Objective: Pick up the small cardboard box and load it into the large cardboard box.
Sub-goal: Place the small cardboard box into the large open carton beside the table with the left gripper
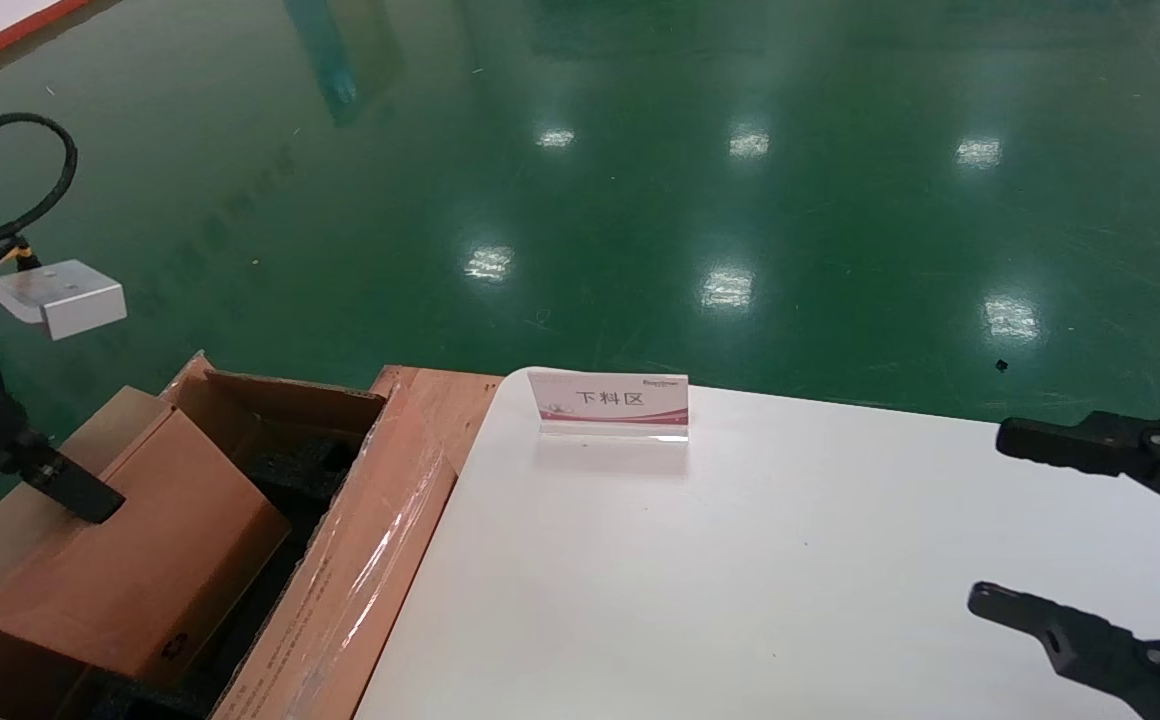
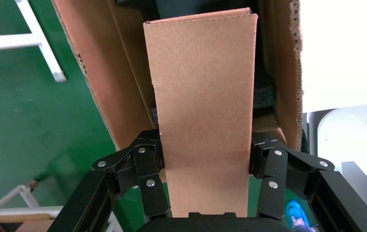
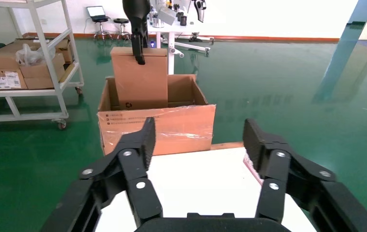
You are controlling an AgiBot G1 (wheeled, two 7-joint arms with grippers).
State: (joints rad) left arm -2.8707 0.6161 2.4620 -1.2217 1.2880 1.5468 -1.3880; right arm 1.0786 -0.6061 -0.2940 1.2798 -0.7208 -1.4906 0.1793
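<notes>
Left gripper [image 2: 205, 186]: jaws clamped on the two broad faces of the small cardboard box [image 1: 130, 560], one finger [image 1: 70, 485] showing dark against the box's upper end in the head view; it hangs over the open top of the large cardboard box [image 1: 360, 590]. Small cardboard box: slim, pinkish-brown, plain-faced, held on a slant with its lower end down inside the carton and its upper end rising above the carton's rim; a small dark recycling-type mark sits near its lower corner. Large cardboard box: brown corrugated carton, flaps open, standing on the green floor [image 1: 640, 180] hard against the left edge of the white table [image 1: 740, 560]; black foam [image 1: 285, 470] lines the inside, and the flap toward the table carries glossy clear tape and a line of small print. Right gripper [image 1: 1060, 530]: parked over the right edge of the table, jaws spread wide with nothing between them, well apart from both boxes. Sign holder [image 1: 610, 405]: clear stand with a white and pink card bearing Chinese characters, upright near the far edge of the table, close to its rounded left corner. Shelving cart [image 3: 22, 63]: white frame on castors, loaded with brown cartons, seen beyond the carton in the right wrist view.
</notes>
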